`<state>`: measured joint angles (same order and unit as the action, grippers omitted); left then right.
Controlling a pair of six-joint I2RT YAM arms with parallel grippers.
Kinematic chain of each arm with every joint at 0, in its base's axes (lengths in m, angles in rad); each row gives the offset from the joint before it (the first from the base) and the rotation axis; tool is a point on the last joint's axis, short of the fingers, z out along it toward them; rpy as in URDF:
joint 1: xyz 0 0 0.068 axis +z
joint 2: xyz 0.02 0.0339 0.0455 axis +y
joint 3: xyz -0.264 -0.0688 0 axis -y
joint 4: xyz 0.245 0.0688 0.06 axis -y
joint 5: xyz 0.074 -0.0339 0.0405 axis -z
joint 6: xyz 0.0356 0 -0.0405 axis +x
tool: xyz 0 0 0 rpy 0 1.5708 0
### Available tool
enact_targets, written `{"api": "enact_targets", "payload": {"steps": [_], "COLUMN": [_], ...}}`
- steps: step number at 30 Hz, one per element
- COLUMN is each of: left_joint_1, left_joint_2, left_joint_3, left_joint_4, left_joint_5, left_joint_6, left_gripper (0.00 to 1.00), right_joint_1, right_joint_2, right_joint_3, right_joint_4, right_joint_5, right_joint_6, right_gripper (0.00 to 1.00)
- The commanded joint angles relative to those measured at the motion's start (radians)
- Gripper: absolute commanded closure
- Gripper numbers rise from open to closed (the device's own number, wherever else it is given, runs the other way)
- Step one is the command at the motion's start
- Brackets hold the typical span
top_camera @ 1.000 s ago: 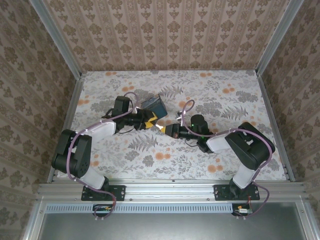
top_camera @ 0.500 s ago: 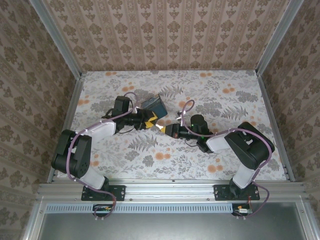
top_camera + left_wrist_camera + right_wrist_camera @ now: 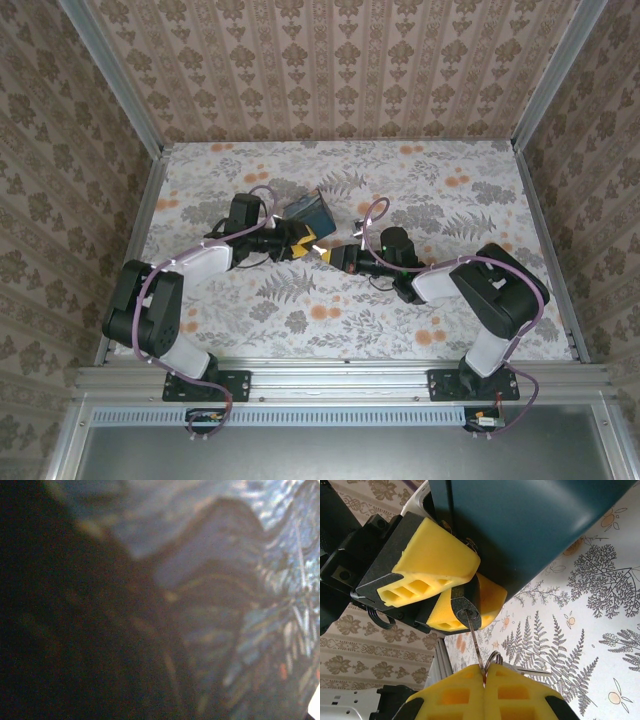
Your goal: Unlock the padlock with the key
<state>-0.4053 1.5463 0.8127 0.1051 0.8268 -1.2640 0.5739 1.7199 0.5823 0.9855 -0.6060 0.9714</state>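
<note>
Now left claw (image 3: 451,591) holds one padlock (image 3: 466,605), right claw (image 3: 485,681) one key (image 3: 475,642).

- Top view: bright, even light; faint shadows on the floral-patterned table (image 3: 450,190).
- Left wrist view: dim, heavily blurred, darkest at left.
- Right wrist view: bright; the small dark metal padlock (image 3: 466,605) is sharp.

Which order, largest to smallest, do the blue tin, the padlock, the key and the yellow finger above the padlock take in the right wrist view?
1. blue tin, though the frame cuts it off
2. yellow finger
3. padlock
4. key; just its thin shaft is visible
</note>
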Motion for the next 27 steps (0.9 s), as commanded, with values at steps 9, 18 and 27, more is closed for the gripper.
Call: {"api": "enact_targets", "payload": {"steps": [9,18,27], "left_joint_1": [-0.02,-0.033,-0.044], "left_joint_2": [-0.029,-0.032,-0.019], "left_joint_3": [0.01,0.026,0.033], "left_joint_4": [0.002,-0.053,-0.025], "left_joint_5": [0.016,0.002,0.018], "left_joint_6": [-0.009,0.019,-0.011], "left_gripper": [1.0,1.0,1.0], "right_joint_1": [0.003,0.012,0.039], "right_joint_2": [-0.012,-0.028,-0.026], "right_joint_3": [0.046,0.069,0.107], "right_joint_4": [-0.012,-0.044,-0.066], "right_joint_5": [0.013,0.018,0.018], "right_joint_6": [-0.026,-0.048,-0.095], "right_gripper": [1.0,1.0,1.0]}}
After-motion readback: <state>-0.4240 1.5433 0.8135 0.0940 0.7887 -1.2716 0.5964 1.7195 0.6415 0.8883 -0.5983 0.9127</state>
